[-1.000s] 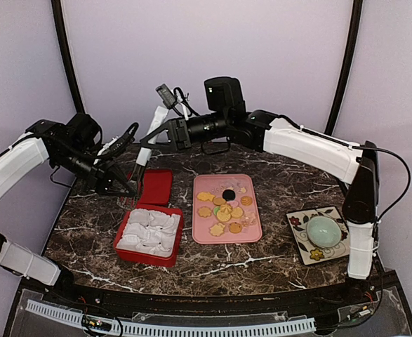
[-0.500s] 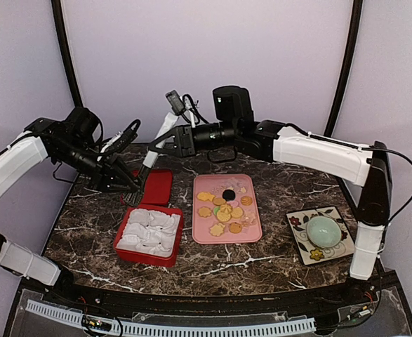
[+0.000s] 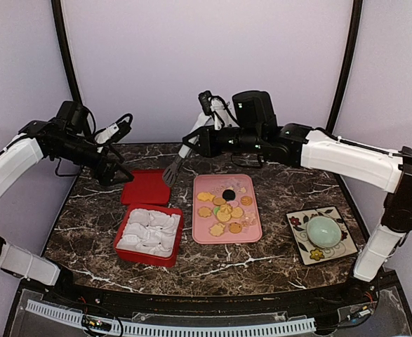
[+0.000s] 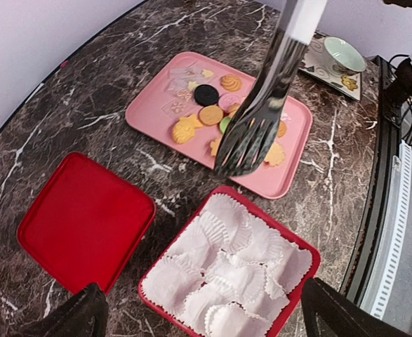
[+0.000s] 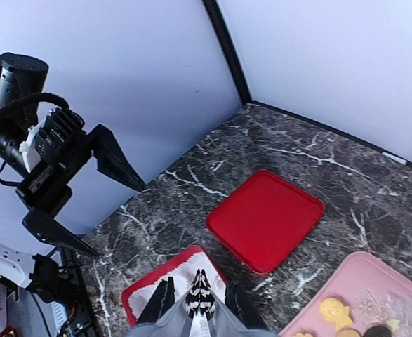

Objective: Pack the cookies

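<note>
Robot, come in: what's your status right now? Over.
Left tool open, empty. Right tool shut on slotted spatula, held aloft. Cookies all on pink tray, none seen in red box. Box lid off, nothing blocking.

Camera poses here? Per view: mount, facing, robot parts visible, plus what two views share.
Top external: above and behind the bases, facing down at the table; both arms, left gripper, right gripper show.
Left wrist: on left arm, looking down at red lid, red box, pink tray of cookies; own fingertips at bottom corners.
Right wrist: on right arm, looking down past the gripped slotted spatula; own fingers at bottom edge.
Shared: both wrist views show red lid and slotted spatula.
</note>
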